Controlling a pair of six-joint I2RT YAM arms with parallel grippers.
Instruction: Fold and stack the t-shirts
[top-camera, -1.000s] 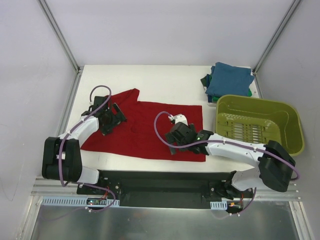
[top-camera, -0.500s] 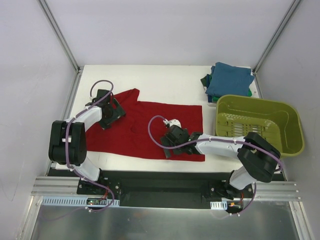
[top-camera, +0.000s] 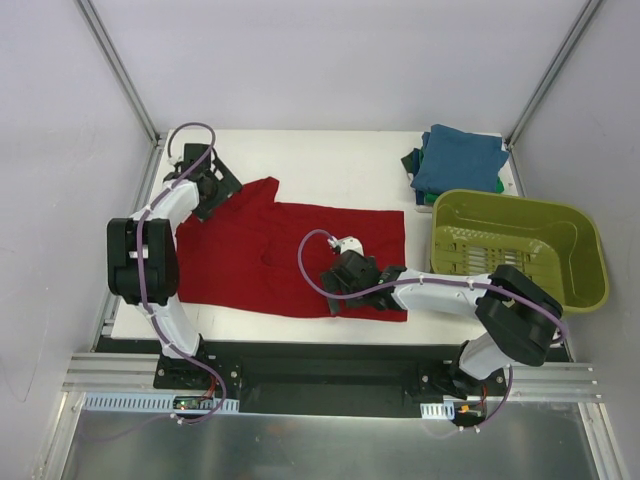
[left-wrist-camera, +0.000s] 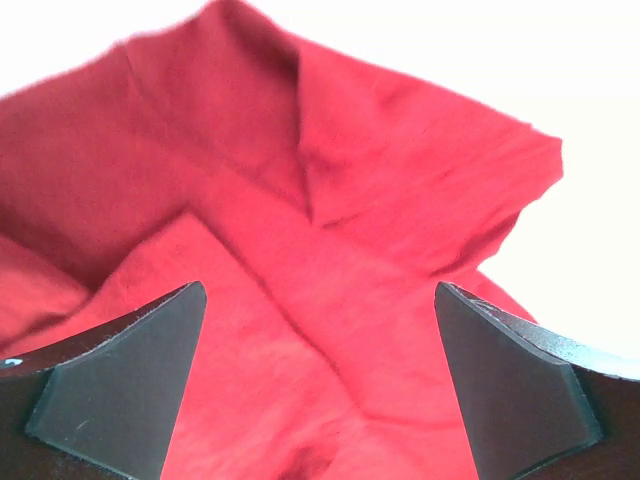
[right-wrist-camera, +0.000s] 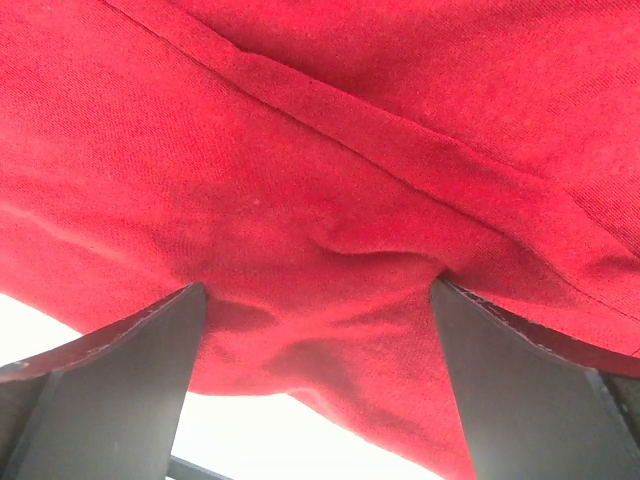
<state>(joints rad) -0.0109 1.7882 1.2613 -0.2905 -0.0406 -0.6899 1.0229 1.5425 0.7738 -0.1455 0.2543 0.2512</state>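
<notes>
The dark red t-shirt (top-camera: 290, 250) lies spread flat on the white table (top-camera: 330, 160). My left gripper (top-camera: 218, 186) is at the shirt's far left corner. In the left wrist view the left gripper (left-wrist-camera: 318, 330) is open, with creased red cloth (left-wrist-camera: 330, 200) under the wide gap. My right gripper (top-camera: 335, 290) is at the shirt's near edge. In the right wrist view the right gripper (right-wrist-camera: 318, 300) is open and straddles the hem (right-wrist-camera: 300, 150), not closed on it. A teal-blue folded shirt (top-camera: 458, 160) tops a stack at the far right, with a green one (top-camera: 412, 160) showing beneath.
An olive-green plastic basket (top-camera: 520, 245) stands at the right, just near of the folded stack. Metal frame posts (top-camera: 120, 70) rise at the far corners. The table's near edge runs just below the shirt's hem.
My left gripper has moved away along the shirt's left side to its far left corner. My right gripper has shifted slightly left along the near hem. The shirt's left part lies much as before.
</notes>
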